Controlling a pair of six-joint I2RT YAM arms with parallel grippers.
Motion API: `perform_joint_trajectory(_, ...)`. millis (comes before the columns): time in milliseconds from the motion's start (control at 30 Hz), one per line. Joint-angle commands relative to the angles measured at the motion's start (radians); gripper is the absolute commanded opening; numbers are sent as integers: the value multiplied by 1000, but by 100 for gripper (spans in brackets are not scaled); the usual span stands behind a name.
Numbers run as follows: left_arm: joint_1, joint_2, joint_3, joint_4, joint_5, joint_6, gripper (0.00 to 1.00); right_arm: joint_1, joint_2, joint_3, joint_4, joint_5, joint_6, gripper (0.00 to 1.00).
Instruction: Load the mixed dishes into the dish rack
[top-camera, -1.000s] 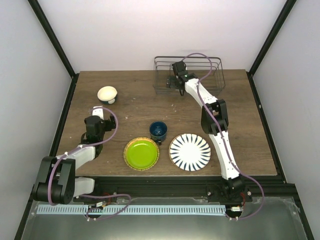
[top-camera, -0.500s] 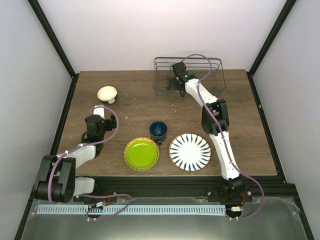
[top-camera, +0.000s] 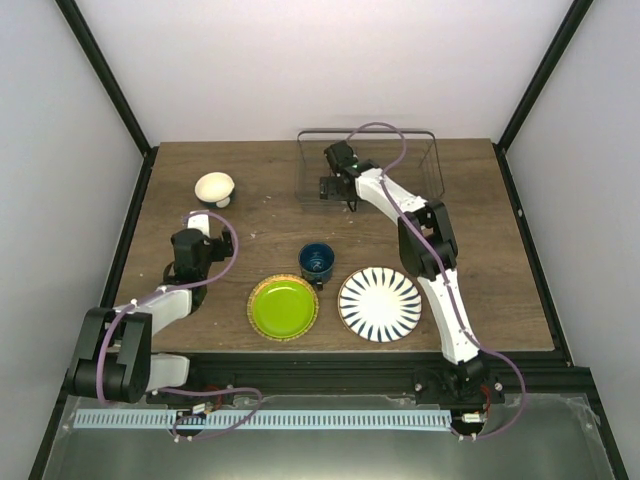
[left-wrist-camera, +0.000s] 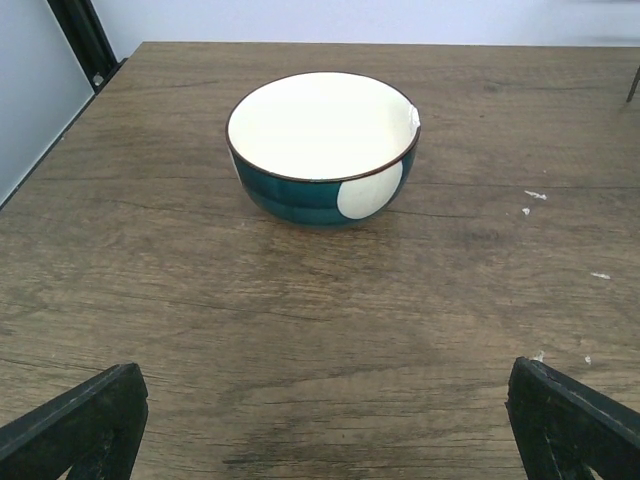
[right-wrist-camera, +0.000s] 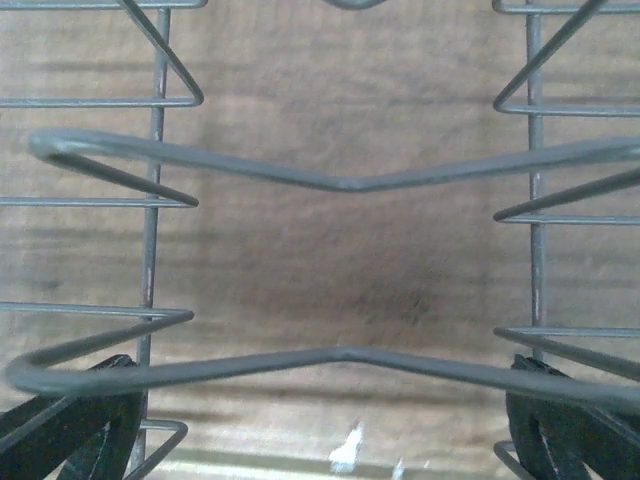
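Note:
The small white bowl (top-camera: 214, 187) stands upright at the far left; in the left wrist view the bowl (left-wrist-camera: 322, 150) shows a teal outside. My left gripper (top-camera: 203, 212) (left-wrist-camera: 325, 440) is open just short of it, touching nothing. The dark blue mug (top-camera: 317, 262), the lime-green plate (top-camera: 283, 307) and the striped plate (top-camera: 380, 304) lie near the front. The wire dish rack (top-camera: 438, 170) sits at the back. My right gripper (top-camera: 336, 190) (right-wrist-camera: 320, 430) is open at its left end, and a rack wire (right-wrist-camera: 340, 352) crosses between the fingers.
Black frame posts run along both table sides. A purple cable loops over the right arm above the rack. Small white flecks (left-wrist-camera: 535, 195) lie on the wood right of the bowl.
The dish rack has slid to the left together with my right gripper and looks blurred. The left arm has hardly moved.

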Motion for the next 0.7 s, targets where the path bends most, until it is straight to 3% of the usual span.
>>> perform_joint_trajectory(0, -3, 10, 25, -4, 15, 7, 100, 53, -76, -67, -38, 0, 51, 100)
perform_joint_trajectory(667, -5, 19, 32, -11, 16, 11, 100, 200, -140, -146, -44, 34, 185, 100)
